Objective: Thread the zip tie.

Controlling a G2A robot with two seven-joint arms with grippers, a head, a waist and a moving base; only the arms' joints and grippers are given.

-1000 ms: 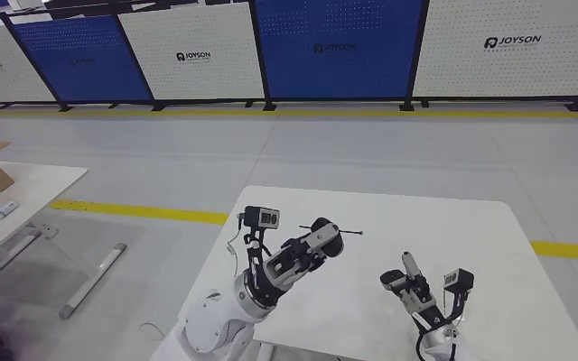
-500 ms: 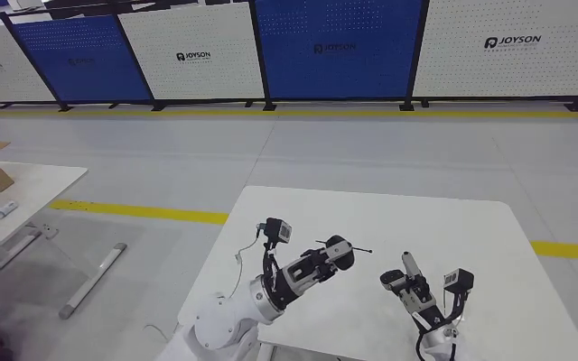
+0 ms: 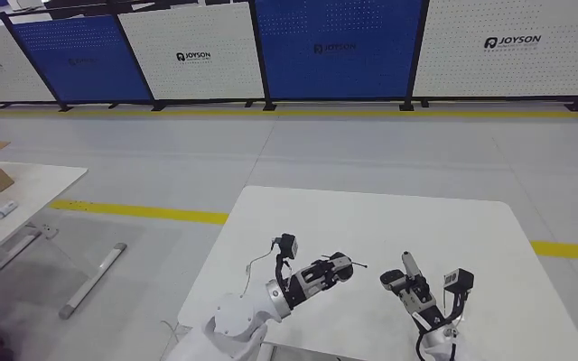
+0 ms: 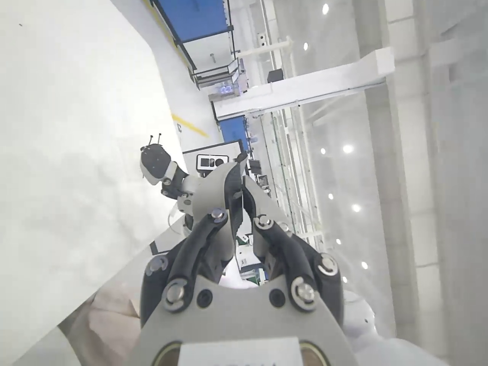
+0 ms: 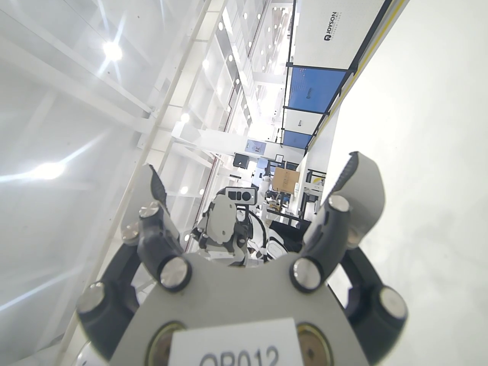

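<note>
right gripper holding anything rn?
No. In the right wrist view the right gripper has its jaws spread wide apart with nothing between them.

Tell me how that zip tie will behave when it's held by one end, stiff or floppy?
Probably fairly stiff: the zip tie juts almost straight out of the shut left gripper without drooping. Likely very light, being so thin. The free end may flex if pushed against something.
</note>
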